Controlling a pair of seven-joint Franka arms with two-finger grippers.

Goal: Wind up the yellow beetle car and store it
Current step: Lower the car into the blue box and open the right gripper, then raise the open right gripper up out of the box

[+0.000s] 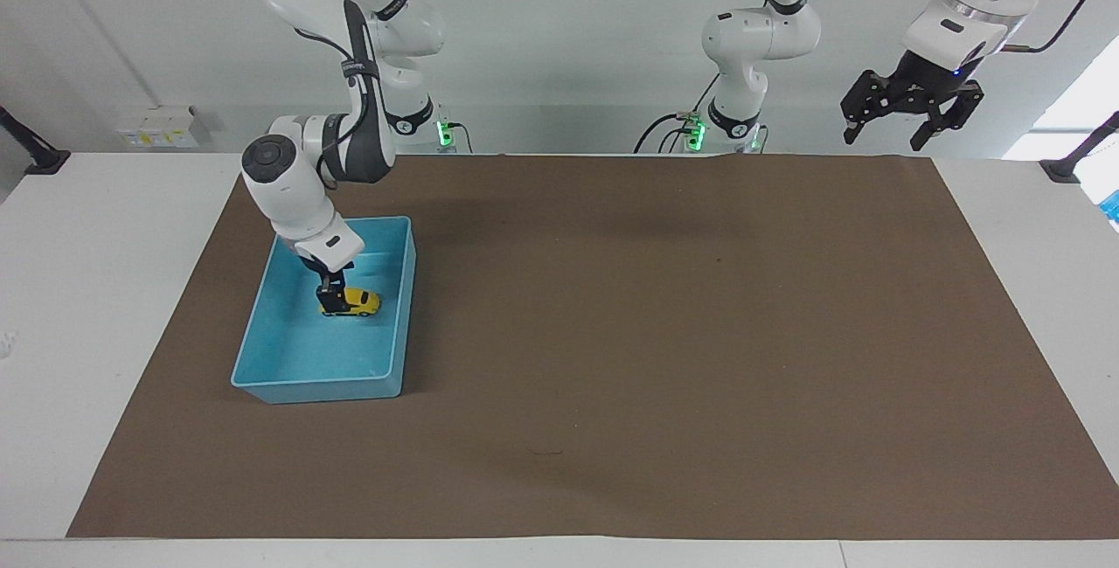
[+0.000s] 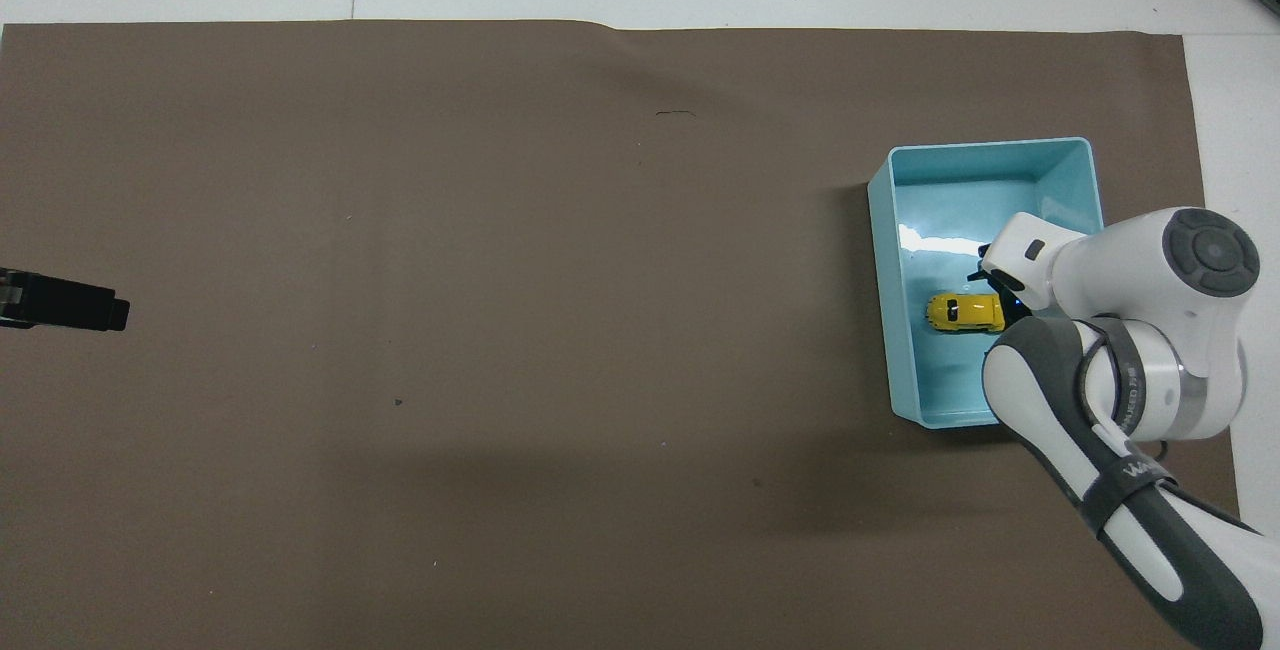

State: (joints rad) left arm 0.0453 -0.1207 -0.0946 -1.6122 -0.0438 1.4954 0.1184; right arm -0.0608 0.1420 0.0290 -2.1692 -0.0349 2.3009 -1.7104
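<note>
Sitting flat on the floor of the light blue bin (image 1: 398, 315): yellow beetle car (image 1: 353, 300), on its wheels. Right gripper (image 1: 330, 293) down inside, jaws spread, car's tail end right at the fingertips; contact impossible to tell. Fingers mostly hidden under the wrist from overhead. Left gripper (image 1: 909, 114) waiting aloft, jaws wide.
</note>
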